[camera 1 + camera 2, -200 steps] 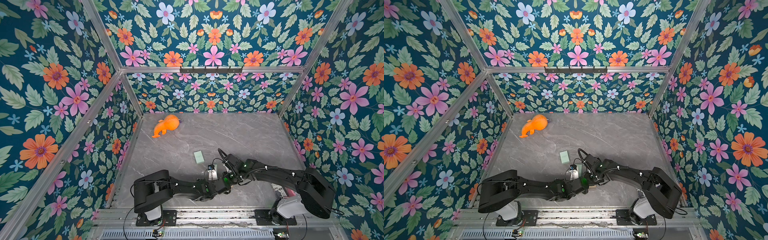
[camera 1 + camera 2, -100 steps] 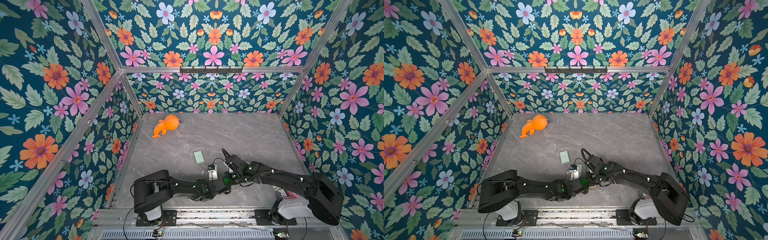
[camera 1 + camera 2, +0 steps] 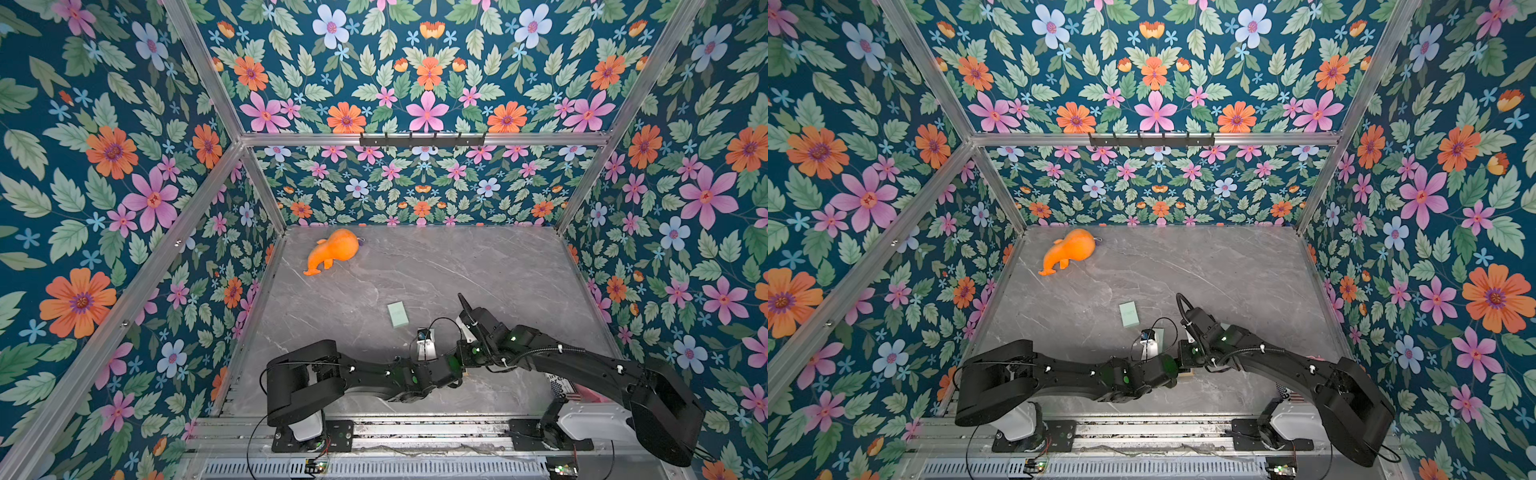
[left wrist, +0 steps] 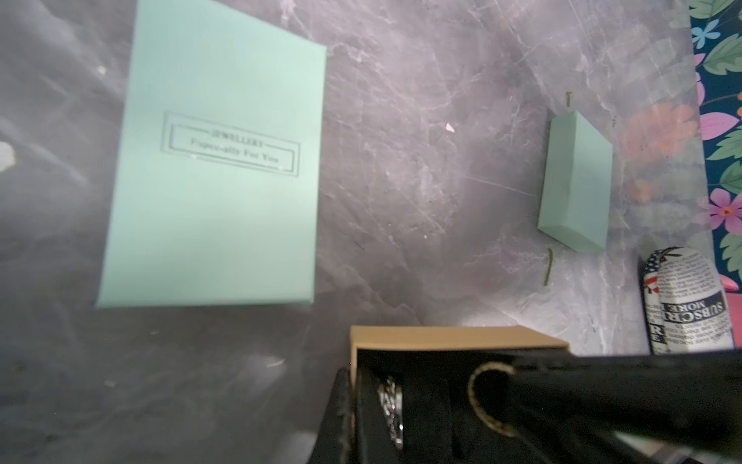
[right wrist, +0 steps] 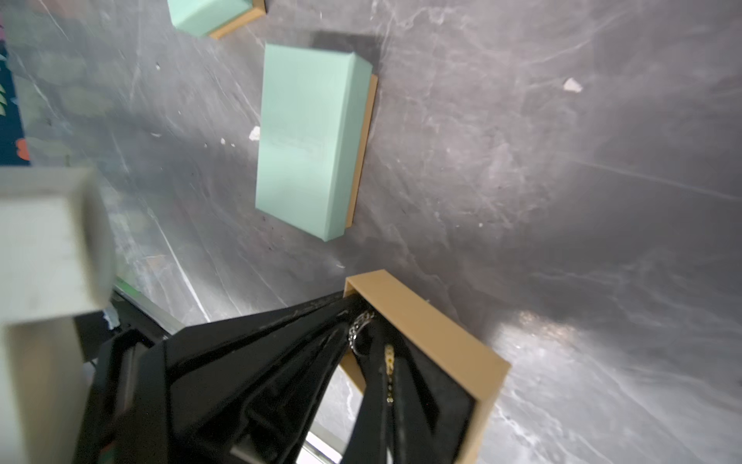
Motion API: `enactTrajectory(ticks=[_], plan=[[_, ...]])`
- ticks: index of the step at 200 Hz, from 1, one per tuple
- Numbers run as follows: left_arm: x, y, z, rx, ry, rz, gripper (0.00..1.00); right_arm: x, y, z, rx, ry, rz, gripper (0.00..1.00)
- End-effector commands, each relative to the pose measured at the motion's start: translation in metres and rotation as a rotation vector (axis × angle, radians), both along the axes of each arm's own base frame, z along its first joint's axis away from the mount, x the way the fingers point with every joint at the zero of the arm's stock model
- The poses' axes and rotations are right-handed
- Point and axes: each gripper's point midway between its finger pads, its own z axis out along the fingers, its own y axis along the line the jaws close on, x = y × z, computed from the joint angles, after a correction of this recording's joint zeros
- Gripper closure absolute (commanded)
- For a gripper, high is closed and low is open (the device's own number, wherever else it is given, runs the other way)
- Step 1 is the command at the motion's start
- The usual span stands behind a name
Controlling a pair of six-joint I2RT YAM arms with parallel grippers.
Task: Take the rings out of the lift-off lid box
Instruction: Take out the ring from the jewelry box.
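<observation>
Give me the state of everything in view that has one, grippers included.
Tan cardboard box with black lining: open, lid off, not yet emptied.
Right gripper: shut, tips above the box.
Left gripper: shut, against the box's wall.
Thin pale hoop ring: at the right gripper's tips.
Silvery patterned ring: upright in the lining.
Nearer mint-green lidded box: closed.
Farther mint-green lidded box: closed.
Plain mint-green piece: no base showing, probably the lid.

Two robot arms (image 3: 365, 370), one open tan box (image 5: 425, 321) with one ring (image 4: 391, 413) visible inside and one above it, two mint-green boxes (image 5: 305, 140) in each wrist view, one orange plush toy (image 3: 332, 251) and one rolled newspaper-print tube (image 4: 682, 301) share the tabletop (image 3: 457, 257).
</observation>
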Motion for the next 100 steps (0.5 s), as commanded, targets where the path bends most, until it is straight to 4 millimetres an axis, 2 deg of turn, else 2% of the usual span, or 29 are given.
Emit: enactTrajectory(ticks=[1,35,100], plan=[[0.002,0.002,0.002,0.02,-0.015,-0.003,0.96,0.001,0.004,0.006,0.049,0.005,-0.007,1.0],[0.003,0.002,0.006,0.024,-0.022,0.0,0.95,0.002,0.0,0.007,0.065,0.006,-0.011,1.0],[0.004,0.006,0.005,0.052,-0.026,0.01,0.94,0.023,-0.016,0.025,0.113,-0.035,-0.076,1.0]])
